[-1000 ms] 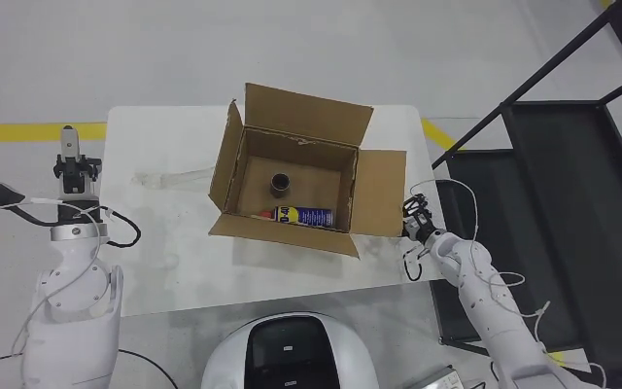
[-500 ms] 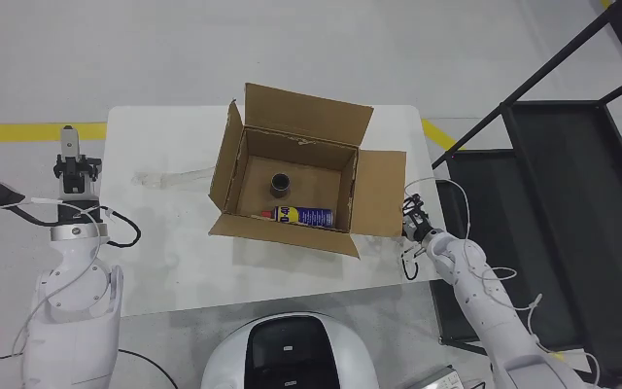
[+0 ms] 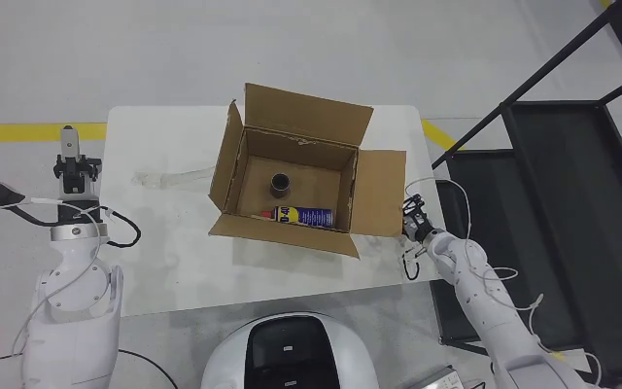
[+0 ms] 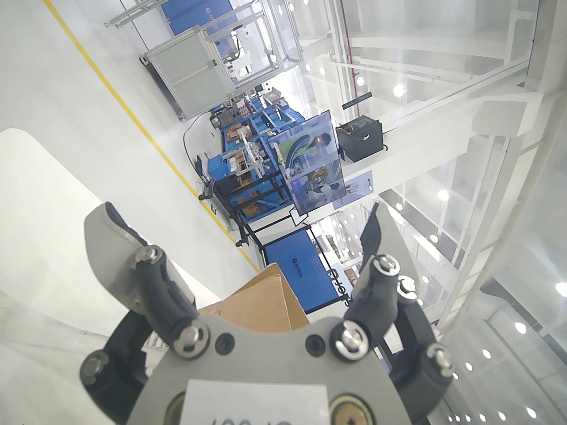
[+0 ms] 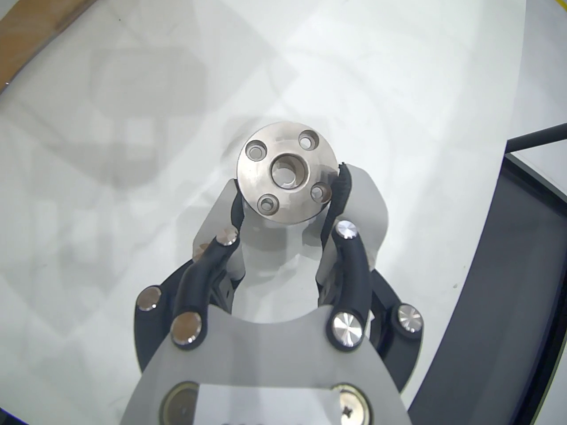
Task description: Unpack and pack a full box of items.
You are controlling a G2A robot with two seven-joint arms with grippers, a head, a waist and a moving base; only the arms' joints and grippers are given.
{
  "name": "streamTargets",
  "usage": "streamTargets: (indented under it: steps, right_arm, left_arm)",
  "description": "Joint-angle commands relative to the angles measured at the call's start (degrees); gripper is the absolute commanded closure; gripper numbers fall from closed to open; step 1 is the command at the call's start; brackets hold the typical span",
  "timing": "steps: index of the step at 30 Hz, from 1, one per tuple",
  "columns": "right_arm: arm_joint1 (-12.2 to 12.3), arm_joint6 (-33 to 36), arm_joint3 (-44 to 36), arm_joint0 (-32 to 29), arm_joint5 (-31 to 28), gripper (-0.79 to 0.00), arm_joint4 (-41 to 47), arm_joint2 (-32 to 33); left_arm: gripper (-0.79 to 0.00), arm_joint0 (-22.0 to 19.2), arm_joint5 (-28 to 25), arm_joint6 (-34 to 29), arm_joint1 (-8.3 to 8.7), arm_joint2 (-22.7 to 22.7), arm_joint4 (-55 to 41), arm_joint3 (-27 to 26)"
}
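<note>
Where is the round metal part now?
In the right wrist view, the round metal part is held in the right gripper, over the white table, right of the cardboard box.

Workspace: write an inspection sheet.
Surface: white table, box near its middle.
Job's things: open brown cardboard box holds a blue-and-yellow spray can lying flat and a dark short cylinder.
Clutter: clear plastic film left of the box.
Grippers: left gripper open at the table's left edge; right gripper shut on a round holed metal flange beside the box.
Cables: black cable loops along both arms.
Surroundings: yellow floor line; dark metal steps.
</note>
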Motion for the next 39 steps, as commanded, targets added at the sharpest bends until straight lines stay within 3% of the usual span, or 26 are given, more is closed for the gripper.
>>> streamTargets:
  steps: [1, 9, 14, 24, 38, 39]
  right_arm:
    - [0.23, -0.37, -0.69, -0.48, -0.31, -0.209, 0.22, 0.67]
    - [1.16, 0.32, -5.42, -3.24, -0.31, -0.049, 0.62, 3.51]
    - [1.67, 0.46, -10.32, -5.97, 1.65, 0.0, 0.77, 5.63]
    - [2.13, 3.93, -23.01, -11.56, 5.82, 0.0, 1.11, 8.64]
    - [1.92, 6.27, -17.75, -10.55, 5.7, 0.0, 1.29, 7.23]
    - [1.87, 6.15, -17.68, -10.45, 5.73, -0.065, 1.88, 7.25]
  left_arm:
    - [-0.785, 0.0, 0.0, 0.0, 0.0, 0.0, 0.0, 0.0]
    - [-0.785, 0.0, 0.0, 0.0, 0.0, 0.0, 0.0, 0.0]
    - [-0.785, 0.0, 0.0, 0.0, 0.0, 0.0, 0.0, 0.0]
    - [-0.785, 0.0, 0.0, 0.0, 0.0, 0.0, 0.0, 0.0]
    - [-0.785, 0.0, 0.0, 0.0, 0.0, 0.0, 0.0, 0.0]
    - [-0.785, 0.0, 0.0, 0.0, 0.0, 0.0, 0.0, 0.0]
